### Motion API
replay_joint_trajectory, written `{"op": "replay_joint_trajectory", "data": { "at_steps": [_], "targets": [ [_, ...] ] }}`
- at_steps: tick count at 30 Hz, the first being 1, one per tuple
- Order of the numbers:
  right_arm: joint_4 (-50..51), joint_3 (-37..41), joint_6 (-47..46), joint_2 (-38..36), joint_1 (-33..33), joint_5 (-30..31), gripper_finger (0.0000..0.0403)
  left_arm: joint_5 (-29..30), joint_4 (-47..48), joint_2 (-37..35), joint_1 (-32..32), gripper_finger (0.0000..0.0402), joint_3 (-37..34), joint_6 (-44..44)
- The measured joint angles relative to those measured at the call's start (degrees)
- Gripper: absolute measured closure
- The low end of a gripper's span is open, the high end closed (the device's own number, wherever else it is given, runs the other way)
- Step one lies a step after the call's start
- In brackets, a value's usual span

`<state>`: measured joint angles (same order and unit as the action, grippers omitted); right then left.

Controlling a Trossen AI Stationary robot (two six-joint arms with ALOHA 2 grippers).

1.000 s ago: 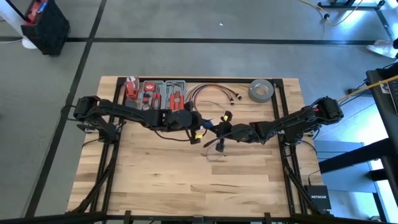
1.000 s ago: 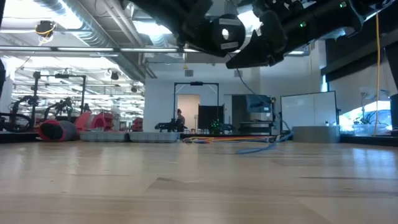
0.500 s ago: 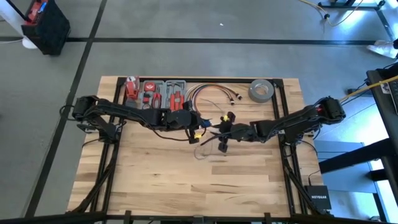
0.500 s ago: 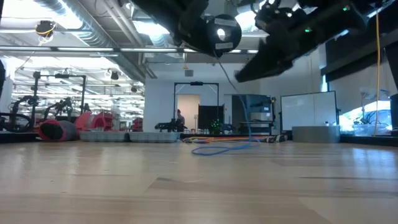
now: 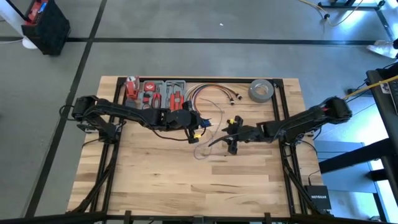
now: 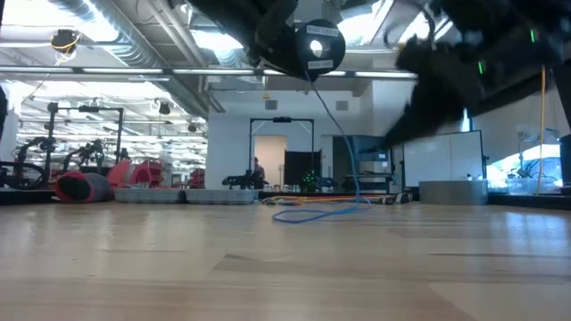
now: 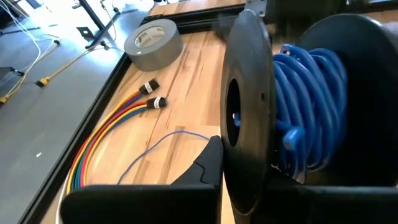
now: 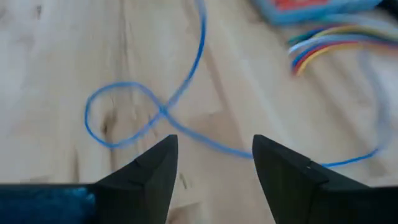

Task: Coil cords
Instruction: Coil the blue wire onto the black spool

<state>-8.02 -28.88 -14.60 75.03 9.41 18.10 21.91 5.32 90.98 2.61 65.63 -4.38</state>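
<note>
Since the earlier frame, the right gripper (image 5: pixel 231 142) is being drawn back, jaws spread wide and empty, so slack thin blue wire (image 8: pixel 163 112) is lying looped on the pale wooden table (image 5: pixel 155 180). Above it, the black round spool (image 7: pixel 249 112) wound with blue wire is being held clamped in the closed left gripper (image 5: pixel 198 132) for further winding.

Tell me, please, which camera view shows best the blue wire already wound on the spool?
The left wrist view: the wound blue wire fills it, beside the black disc. The low view shows only the disc face; the high view shows only a small patch of the coil; the right wrist view shows only loose wire.
</note>
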Motion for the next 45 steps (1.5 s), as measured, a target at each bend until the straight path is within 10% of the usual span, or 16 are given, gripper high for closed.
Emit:
{"op": "replay_joint_trajectory", "data": {
  "at_steps": [10, 20, 37, 45],
  "targets": [
    [-35.8, 6.2, 6.9, 18.2, 0.3, -9.4, 0.019, 0.0, -0.4, 0.0, 0.0, 0.0402, 0.0, -0.1],
    [-28.3, -0.1, 10.1, 21.9, 0.3, -7.1, 0.0199, 0.0, -0.4, 0.0, 0.0, 0.0402, 0.0, -0.5],
    [-26.6, -0.2, 10.6, 21.9, 0.3, -6.9, 0.0392, 0.0, -1.4, 0.1, 0.0, 0.0402, 0.0, -0.5],
    [-28.8, -0.2, 11.8, 21.9, 0.3, -4.3, 0.039, 0.0, -1.3, 0.1, 0.0, 0.0402, 0.0, -0.5]
  ]
}}
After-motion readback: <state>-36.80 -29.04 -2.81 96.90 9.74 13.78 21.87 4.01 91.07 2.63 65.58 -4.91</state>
